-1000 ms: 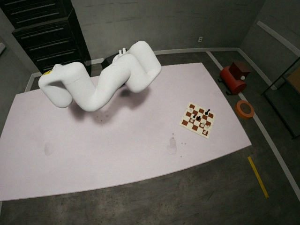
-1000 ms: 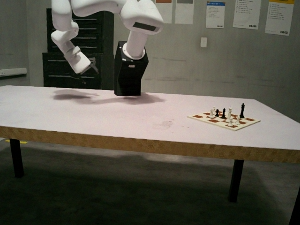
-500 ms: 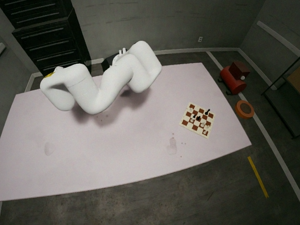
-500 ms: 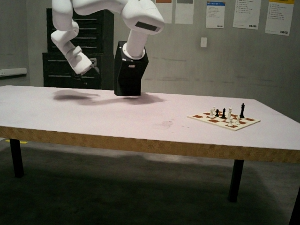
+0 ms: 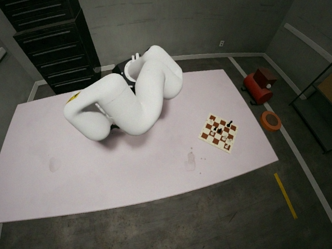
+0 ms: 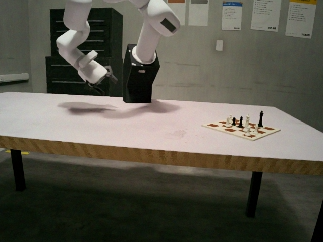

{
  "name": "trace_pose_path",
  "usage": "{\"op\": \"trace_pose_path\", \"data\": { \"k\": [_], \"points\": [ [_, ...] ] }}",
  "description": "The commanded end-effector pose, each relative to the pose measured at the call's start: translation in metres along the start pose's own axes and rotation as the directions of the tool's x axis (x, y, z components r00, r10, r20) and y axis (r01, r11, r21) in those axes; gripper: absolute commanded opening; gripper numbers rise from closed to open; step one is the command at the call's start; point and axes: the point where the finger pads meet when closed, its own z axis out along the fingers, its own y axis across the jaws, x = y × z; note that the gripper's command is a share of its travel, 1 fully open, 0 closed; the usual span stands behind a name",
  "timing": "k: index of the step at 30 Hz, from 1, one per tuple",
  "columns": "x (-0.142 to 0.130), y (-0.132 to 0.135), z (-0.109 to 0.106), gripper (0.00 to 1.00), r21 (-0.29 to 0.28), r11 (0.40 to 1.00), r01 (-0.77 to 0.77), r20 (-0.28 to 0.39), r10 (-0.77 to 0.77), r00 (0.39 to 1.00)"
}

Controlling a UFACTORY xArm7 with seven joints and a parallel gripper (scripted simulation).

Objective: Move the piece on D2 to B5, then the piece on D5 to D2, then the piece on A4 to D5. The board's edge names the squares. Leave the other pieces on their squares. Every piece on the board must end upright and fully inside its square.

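Observation:
A small chessboard [image 5: 218, 133] with brown and cream squares lies on the right part of the pink table; it also shows in the side view [image 6: 240, 129]. Several pieces stand upright on it: a tall black piece [image 6: 260, 119] at the far corner, two smaller black pieces [image 6: 240, 121], and several white pieces [image 6: 247, 122]. The square labels are too small to read. My gripper [image 6: 103, 82] is open and empty, held above the table far to the left of the board. In the overhead view the arm [image 5: 125, 101] hides it.
The robot's black base [image 6: 139, 75] stands at the table's back edge. A black drawer cabinet [image 5: 53, 40] stands behind the table. A red cylinder with a brown box [image 5: 258, 85] and an orange ring [image 5: 271, 121] lie on the floor to the right.

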Motion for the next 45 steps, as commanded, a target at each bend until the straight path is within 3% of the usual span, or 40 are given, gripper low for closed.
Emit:
{"op": "trace_pose_path", "data": {
  "k": [1, 2, 4, 5, 9, 10, 11, 12, 15, 16, 19, 20, 22, 26, 27, 30, 31, 34, 35, 37, 38, 39, 40, 43, 45],
  "points": [
    [0.041, 0.015, 0.022, 1.0, 0.045, 0.992, 0.115, 0.044, -0.117, 0.992],
    [0.061, 0.021, 0.036, 1.0, 0.08, 0.98, 0.181, 0.054, -0.185, 0.981],
    [0.063, 0.022, 0.037, 1.0, 0.08, 0.98, 0.181, 0.054, -0.185, 0.981],
    [0.084, 0.028, 0.051, 1.0, 0.118, 0.961, 0.249, 0.061, -0.257, 0.965],
    [0.086, 0.029, 0.053, 1.0, 0.118, 0.961, 0.249, 0.061, -0.257, 0.965],
    [0.111, 0.036, 0.069, 1.0, 0.158, 0.935, 0.318, 0.065, -0.331, 0.941],
    [0.111, 0.036, 0.069, 1.0, 0.158, 0.935, 0.318, 0.065, -0.331, 0.941],
    [0.133, 0.042, 0.084, 1.0, 0.202, 0.898, 0.391, 0.064, -0.411, 0.909],
    [0.138, 0.044, 0.088, 1.0, 0.202, 0.898, 0.391, 0.064, -0.411, 0.909],
    [0.161, 0.051, 0.103, 1.0, 0.255, 0.843, 0.473, 0.062, -0.502, 0.863],
    [0.17, 0.055, 0.109, 1.0, 0.255, 0.843, 0.473, 0.062, -0.502, 0.863],
    [0.193, 0.061, 0.125, 1.0, 0.321, 0.758, 0.567, 0.05, -0.612, 0.79],
    [0.211, 0.068, 0.136, 1.0, 0.321, 0.758, 0.567, 0.05, -0.612, 0.79],
    [0.213, 0.069, 0.137, 1.0, 0.321, 0.758, 0.567, 0.05, -0.612, 0.79],
    [0.254, 0.082, 0.165, 1.0, 0.383, 0.659, 0.647, 0.029, -0.709, 0.705],
    [0.254, 0.082, 0.165, 1.0, 0.383, 0.659, 0.647, 0.029, -0.709, 0.705],
    [0.275, 0.088, 0.179, 1.0, 0.427, 0.575, 0.698, 0.007, -0.774, 0.633],
    [0.286, 0.092, 0.186, 1.0, 0.427, 0.575, 0.698, 0.007, -0.774, 0.633],
    [0.312, 0.1, 0.203, 1.0, 0.46, 0.501, 0.734, -0.014, -0.822, 0.57],
    [0.312, 0.1, 0.203, 1.0, 0.46, 0.501, 0.734, -0.014, -0.822, 0.57],
    [0.333, 0.107, 0.217, 1.0, 0.485, 0.438, 0.757, -0.034, -0.856, 0.516],
    [0.333, 0.107, 0.217, 1.0, 0.485, 0.438, 0.757, -0.034, -0.856, 0.516],
    [0.351, 0.112, 0.23, 1.0, 0.505, 0.381, 0.774, -0.052, -0.882, 0.468],
    [0.351, 0.112, 0.23, 1.0, 0.505, 0.381, 0.774, -0.052, -0.882, 0.468],
    [0.379, 0.121, 0.249, 1.0, 0.534, 0.291, 0.794, -0.083, -0.916, 0.392]
  ]
}}
